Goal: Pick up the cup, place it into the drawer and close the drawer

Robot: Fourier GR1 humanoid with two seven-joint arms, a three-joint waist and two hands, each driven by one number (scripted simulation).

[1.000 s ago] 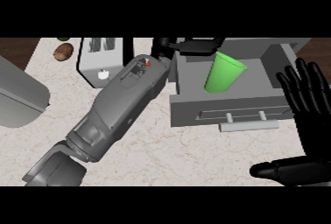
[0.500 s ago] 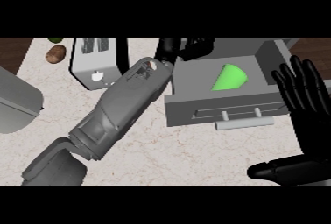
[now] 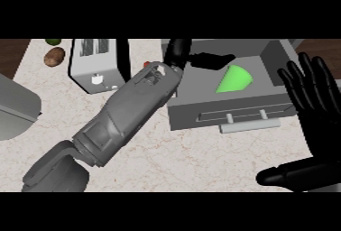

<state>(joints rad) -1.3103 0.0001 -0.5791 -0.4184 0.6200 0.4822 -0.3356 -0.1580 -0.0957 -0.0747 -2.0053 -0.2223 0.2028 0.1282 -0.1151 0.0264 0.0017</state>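
The green cup (image 3: 233, 79) lies tipped on its side inside the open grey drawer (image 3: 200, 92), near its middle. My left hand (image 3: 194, 57) hovers over the drawer's back left corner, its fingers stretched out towards the cup and apart from it, holding nothing. The left forearm runs diagonally up from the lower left. At the right edge my right hand (image 3: 313, 117) rests open, fingers up, beside the drawer's right end. The drawer's front panel with its handle (image 3: 246, 119) faces me.
A silver toaster (image 3: 96, 64) stands left of the drawer, close to my left forearm. A brown potato (image 3: 54, 56) and a small green item (image 3: 52, 41) lie at the back left. A grey appliance (image 3: 16, 108) fills the left edge.
The cup was upright in my left hand over the drawer; now it lies on its side inside. The left hand has let go and drawn back slightly. The right hand stays put.
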